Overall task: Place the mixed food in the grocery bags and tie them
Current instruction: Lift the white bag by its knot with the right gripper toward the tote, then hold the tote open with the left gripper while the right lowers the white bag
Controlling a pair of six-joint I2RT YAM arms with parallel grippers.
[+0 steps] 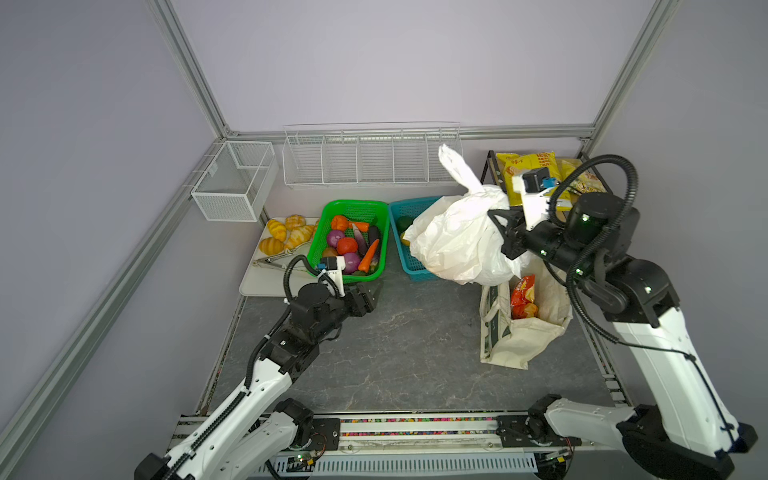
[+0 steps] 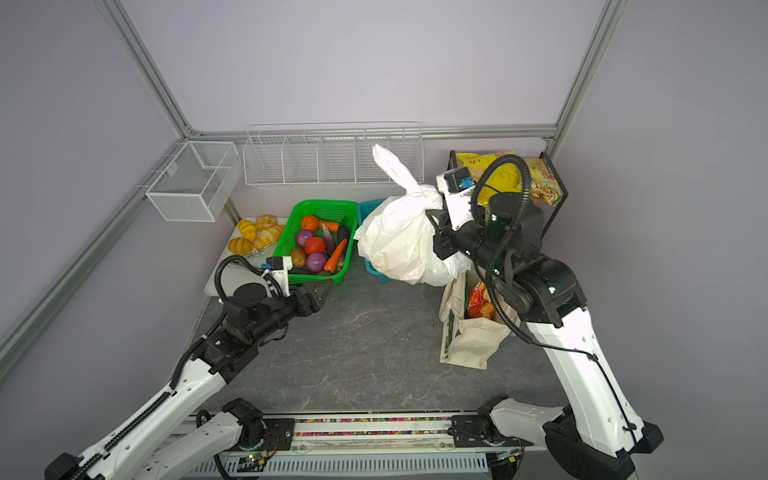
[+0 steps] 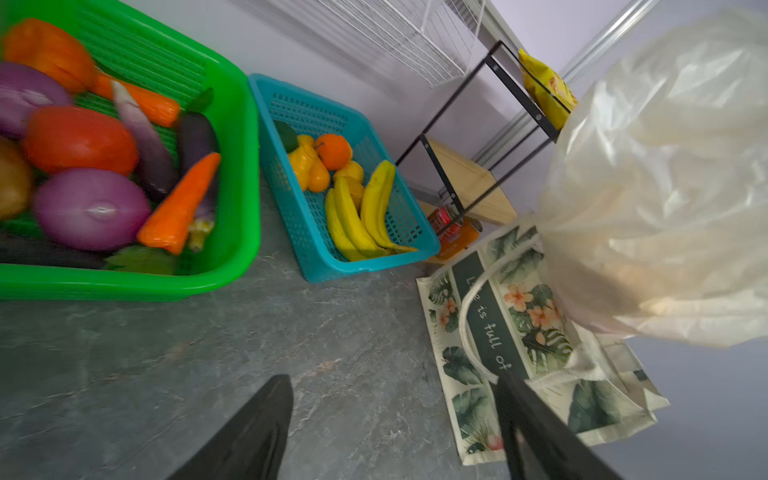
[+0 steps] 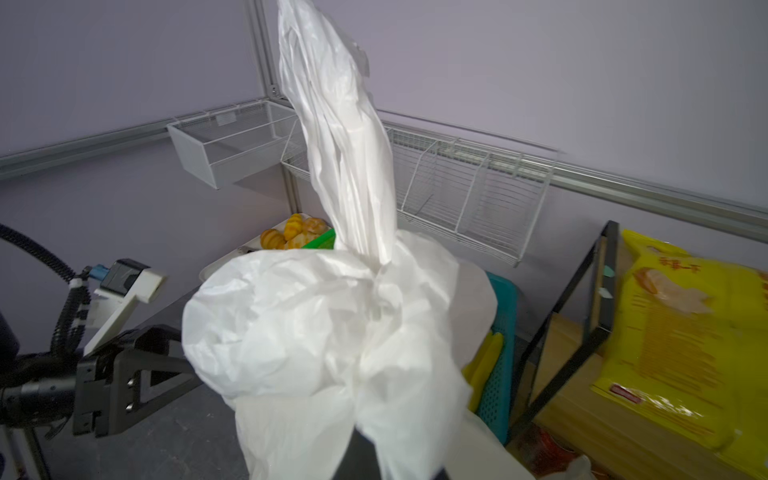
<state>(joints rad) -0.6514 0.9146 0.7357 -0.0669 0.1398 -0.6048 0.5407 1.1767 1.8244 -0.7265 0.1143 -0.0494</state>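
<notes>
- The bag (image 1: 457, 245) is hung above the table (image 1: 395, 353), toward its far right corner, clenched in the right gripper (image 1: 503, 232); the thin plastic could slip or be torn.
- The tote (image 1: 519, 340), at the right edge, could be toppled by it.
- The left gripper (image 1: 371, 296) is spread, empty.

Plastic bag (image 1: 457, 245) above tote (image 1: 523, 340); vegetable basket (image 1: 357, 203) left of fruit basket (image 1: 405, 203)

White bag (image 1: 457, 245); leaf-print, apparently cream tote (image 1: 521, 343)
</notes>
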